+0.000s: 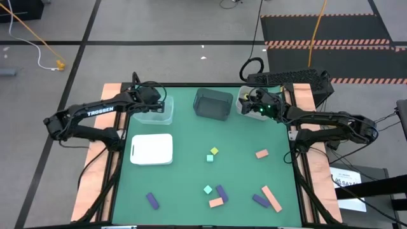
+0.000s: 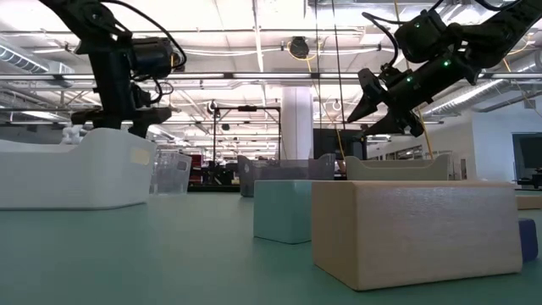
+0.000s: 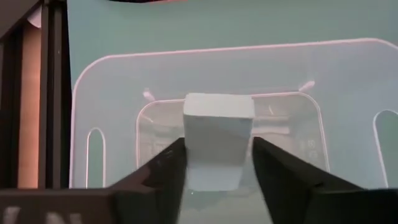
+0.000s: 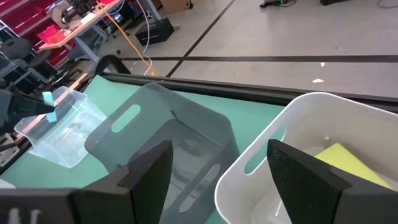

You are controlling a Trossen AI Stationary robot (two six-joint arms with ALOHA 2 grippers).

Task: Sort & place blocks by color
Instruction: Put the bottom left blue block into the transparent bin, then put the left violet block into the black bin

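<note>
**Teal block between the left fingers over the clear bin**

The left gripper [image 1: 154, 97] hangs over the clear bin [image 1: 154, 113] at the table's far left, a mint-teal block [image 3: 217, 140] between its fingers; whether they grip it I cannot tell. A white tray [image 1: 152, 149] lies nearer. Loose blocks [image 1: 213, 191] are scattered across the green table [image 1: 191, 172]. A dark bin [image 1: 212, 104] stands mid-back. The right gripper [image 1: 253, 102], jaws spread and empty, hovers over the white bin [image 4: 298, 124], which holds a yellow-green block [image 4: 345, 158].

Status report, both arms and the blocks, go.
Left gripper over clear bin, teal block between its fingers. Right gripper open above white bin, yellow block inside. Nothing blocking.
</note>
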